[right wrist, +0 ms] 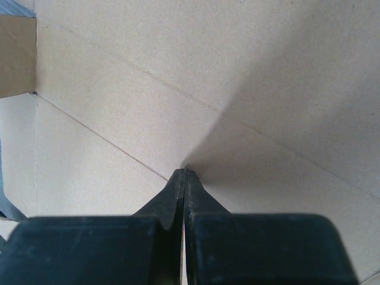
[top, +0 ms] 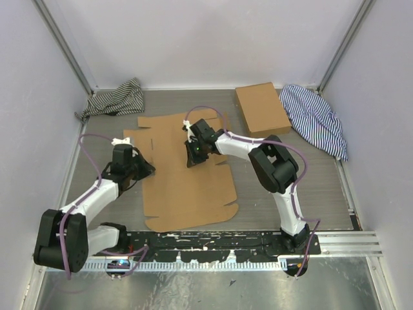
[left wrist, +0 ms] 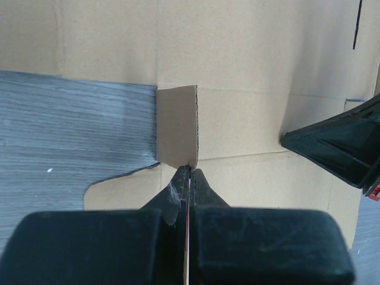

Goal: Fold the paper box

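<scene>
The paper box (top: 184, 187) lies flat and unfolded on the grey table, a large brown die-cut sheet with flaps and slots. My left gripper (top: 145, 169) is at its left edge. In the left wrist view the left gripper (left wrist: 190, 169) is shut on a small side flap (left wrist: 177, 127), which stands upright from the sheet. My right gripper (top: 193, 158) is over the sheet's upper middle. In the right wrist view the right gripper (right wrist: 184, 172) is shut, its tips resting on the bare cardboard (right wrist: 237, 71) at a crease line. The right gripper's black fingers (left wrist: 332, 148) also show in the left wrist view.
A smaller, squarer brown box (top: 261, 108) lies at the back right. A striped cloth (top: 116, 98) is bunched at the back left and another (top: 316, 116) at the back right. Walls close in on three sides. A metal rail (top: 213, 242) runs along the near edge.
</scene>
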You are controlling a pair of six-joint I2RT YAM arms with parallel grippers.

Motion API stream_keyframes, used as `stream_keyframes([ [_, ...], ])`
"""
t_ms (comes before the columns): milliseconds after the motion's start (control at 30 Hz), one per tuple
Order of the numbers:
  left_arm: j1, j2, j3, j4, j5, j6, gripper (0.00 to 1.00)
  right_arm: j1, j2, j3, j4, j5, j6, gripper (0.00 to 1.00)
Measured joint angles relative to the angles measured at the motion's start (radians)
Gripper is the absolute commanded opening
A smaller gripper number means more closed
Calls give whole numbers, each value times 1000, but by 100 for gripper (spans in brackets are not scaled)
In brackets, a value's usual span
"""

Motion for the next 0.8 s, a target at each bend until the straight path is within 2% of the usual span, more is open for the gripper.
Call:
stream_keyframes([
  [67,-6,14,0,15,10,1,17,0,4,6,-7,-2,-6,2],
  [200,-21,75,14,55,47,-4,29,0,6,9,-7,-8,-9,2],
  [467,-33,156,51,72,72,-10,37,10,6,5,4,-8,-8,3],
  [800,-33,164,126,63,47,-7,37,10,6,-1,12,-9,-5,3],
])
